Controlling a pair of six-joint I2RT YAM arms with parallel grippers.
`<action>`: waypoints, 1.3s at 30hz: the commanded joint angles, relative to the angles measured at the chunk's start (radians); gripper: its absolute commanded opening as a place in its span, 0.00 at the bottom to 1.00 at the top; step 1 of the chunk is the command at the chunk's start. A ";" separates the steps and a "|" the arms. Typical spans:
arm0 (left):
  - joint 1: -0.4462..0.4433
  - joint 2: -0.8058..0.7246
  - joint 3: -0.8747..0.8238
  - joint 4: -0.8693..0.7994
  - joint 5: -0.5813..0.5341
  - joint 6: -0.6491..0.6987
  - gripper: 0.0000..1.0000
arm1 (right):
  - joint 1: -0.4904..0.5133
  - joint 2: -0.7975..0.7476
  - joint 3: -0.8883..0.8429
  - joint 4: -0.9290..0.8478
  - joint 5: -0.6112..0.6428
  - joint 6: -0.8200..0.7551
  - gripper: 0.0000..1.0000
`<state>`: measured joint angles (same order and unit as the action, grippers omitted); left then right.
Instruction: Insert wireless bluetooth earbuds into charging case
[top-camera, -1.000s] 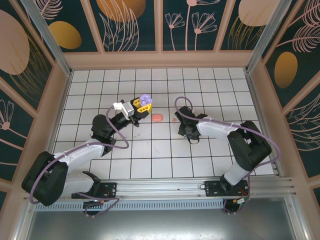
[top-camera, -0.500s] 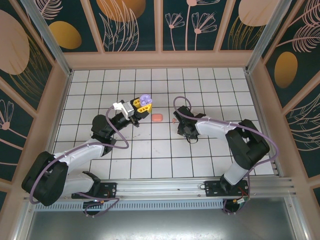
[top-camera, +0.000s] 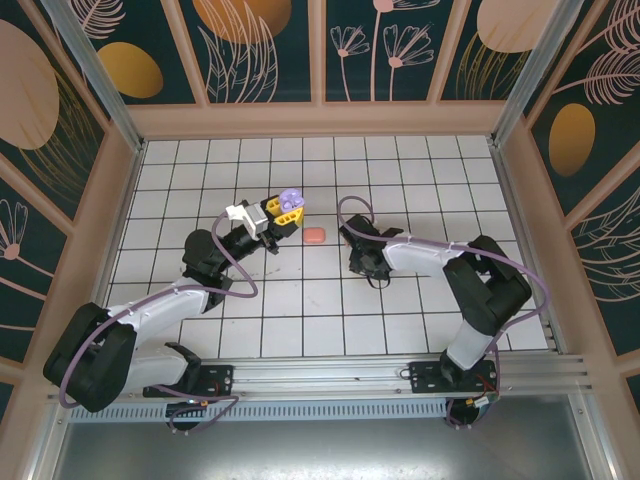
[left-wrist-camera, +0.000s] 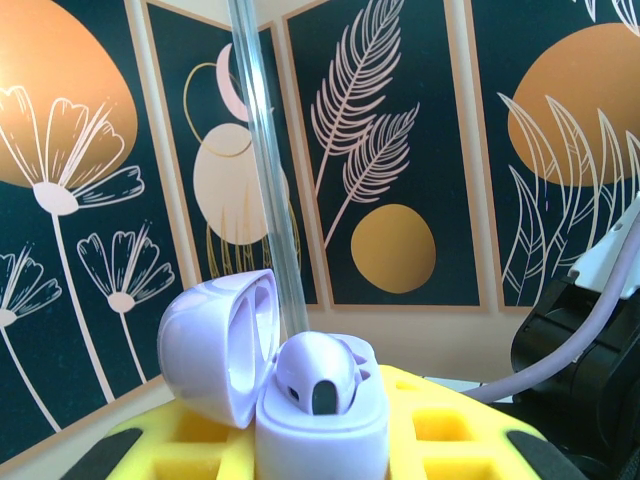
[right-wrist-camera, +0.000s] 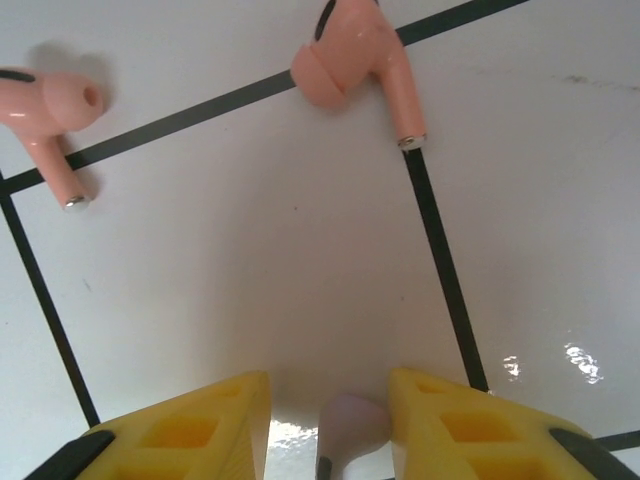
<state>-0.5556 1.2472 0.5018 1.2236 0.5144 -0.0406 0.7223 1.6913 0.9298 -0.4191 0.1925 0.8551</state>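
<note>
My left gripper is shut on an open lilac charging case, held above the floor with its lid swung left. One lilac earbud sits in the case. My right gripper is low over the tiles, jaws partly apart. A lilac earbud lies between its yellow fingers, against the right one, with a gap to the left one. Two salmon-pink earbuds lie on the tiles ahead of it. In the top view the right gripper is just right of a pink case.
The white tiled floor is walled on three sides by patterned panels. The two grippers are about two tiles apart, with the pink case between them. The arm bases sit on the rail at the near edge.
My right gripper has slid a little left toward the pink case and its jaws have narrowed. The left gripper and the lilac case have stayed put.
</note>
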 joint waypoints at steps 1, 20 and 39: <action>-0.004 -0.003 -0.003 0.045 -0.003 -0.019 0.00 | 0.020 0.021 0.030 -0.048 0.043 0.012 0.37; -0.004 -0.006 0.003 0.034 -0.004 -0.022 0.00 | 0.027 0.050 0.021 -0.038 0.048 -0.007 0.31; -0.004 -0.011 0.011 0.020 0.002 -0.026 0.00 | 0.023 -0.105 -0.050 0.116 0.014 -0.118 0.18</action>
<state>-0.5556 1.2472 0.5018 1.2228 0.5144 -0.0547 0.7479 1.6535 0.9001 -0.3599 0.2100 0.7628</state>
